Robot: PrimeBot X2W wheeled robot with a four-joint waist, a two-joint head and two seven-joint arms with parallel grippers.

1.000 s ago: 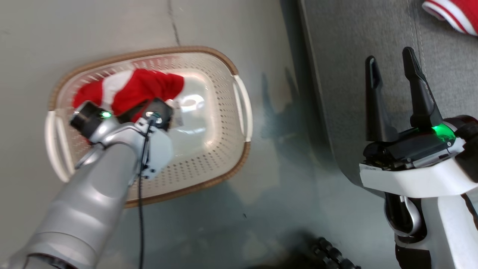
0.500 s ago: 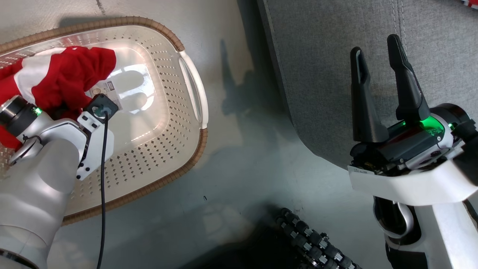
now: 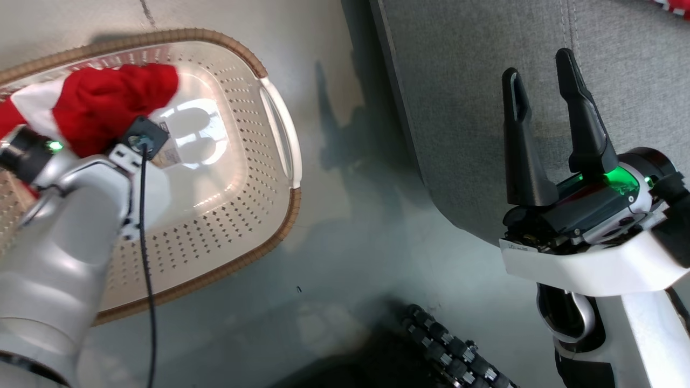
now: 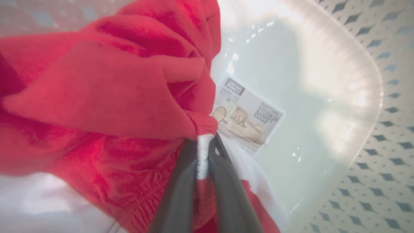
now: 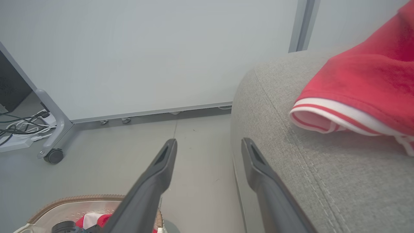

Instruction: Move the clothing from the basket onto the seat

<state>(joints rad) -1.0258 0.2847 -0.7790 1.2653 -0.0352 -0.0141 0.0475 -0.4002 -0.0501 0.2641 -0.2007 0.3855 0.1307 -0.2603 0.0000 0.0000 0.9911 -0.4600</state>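
Note:
A red garment with a white panel [image 3: 108, 102] lies bunched at the left end of the cream perforated basket [image 3: 269, 231]. In the left wrist view my left gripper [image 4: 204, 142] is shut on a fold of this clothing [image 4: 106, 97], with white-striped trim pinched between the dark fingers. In the head view my left wrist covers those fingers. My right gripper [image 3: 538, 63] stands open and empty over the near edge of the grey seat [image 3: 485, 81]. A second red garment with white-striped trim [image 5: 365, 87] rests on the seat [image 5: 307, 168].
The basket stands on the grey floor [image 3: 350, 242], left of the sofa, with a printed sticker [image 4: 249, 113] on its bottom. A dark wheel with rollers shows near the bottom edge. A wall panel on a wheeled foot [image 5: 53, 155] and cables [image 5: 19, 126] are beyond.
My left gripper has closed on the red garment, which is now bunched and still in the basket. The head camera shifted, so the basket sits further left. The right gripper stays open.

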